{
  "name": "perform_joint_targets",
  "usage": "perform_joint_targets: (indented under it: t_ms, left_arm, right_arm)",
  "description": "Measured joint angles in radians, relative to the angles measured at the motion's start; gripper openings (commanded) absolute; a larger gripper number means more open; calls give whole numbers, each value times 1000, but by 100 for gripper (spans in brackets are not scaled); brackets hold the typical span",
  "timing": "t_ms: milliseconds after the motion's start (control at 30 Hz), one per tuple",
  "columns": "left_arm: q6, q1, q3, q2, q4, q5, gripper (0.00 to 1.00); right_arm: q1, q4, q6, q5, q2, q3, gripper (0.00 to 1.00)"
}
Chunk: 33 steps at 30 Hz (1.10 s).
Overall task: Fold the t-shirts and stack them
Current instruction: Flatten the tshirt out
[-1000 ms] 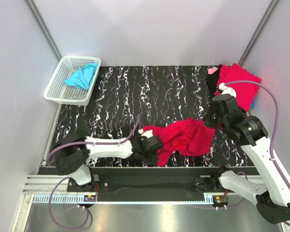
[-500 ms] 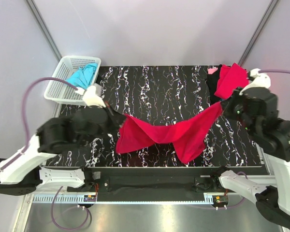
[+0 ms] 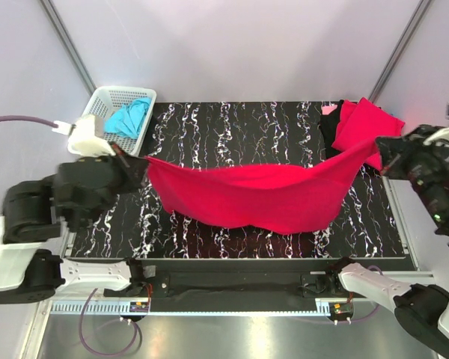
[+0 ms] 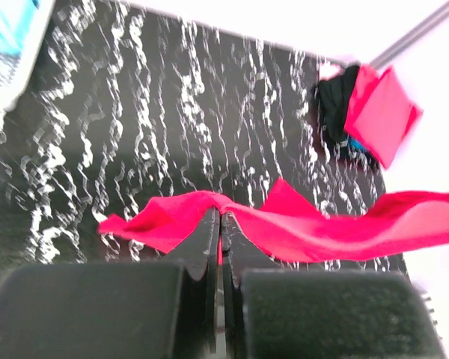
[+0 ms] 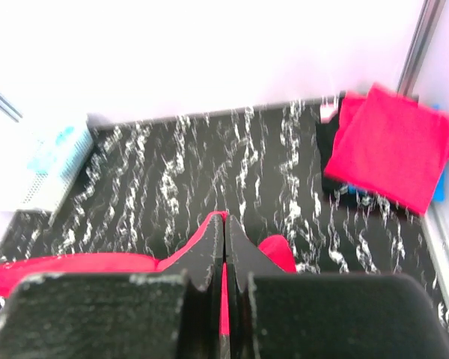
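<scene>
Cloth spans the workspace: a crimson red soft short-sleeved t-shirt is strung out in the air above the black white-veined tabletop, sagging in the middle. One end is pinched between the closed fingers of the left gripper near the white plastic lattice basket, and the other is clamped by the right gripper at the table's right side. A crumpled turquoise blue t-shirt lies in the basket, and a folded red t-shirt rests on dark cloth at the far right corner.
</scene>
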Motion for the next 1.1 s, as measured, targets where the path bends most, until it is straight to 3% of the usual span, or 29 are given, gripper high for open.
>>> perform_joint_targets:
  t_ms: [267, 533, 833, 1100]
  left_arm:
    - [149, 0, 132, -92, 40, -39, 0]
    - [279, 0, 56, -164, 194, -35, 0]
    - [307, 13, 125, 42, 221, -38, 0]
    - [253, 444, 303, 323, 105, 187, 0]
  right_arm:
    - [0, -7, -57, -71, 26, 276, 0]
    - [0, 27, -88, -105, 36, 278, 0]
    - [0, 51, -90, -123, 131, 205, 0]
    - [0, 56, -108, -115, 196, 174, 0]
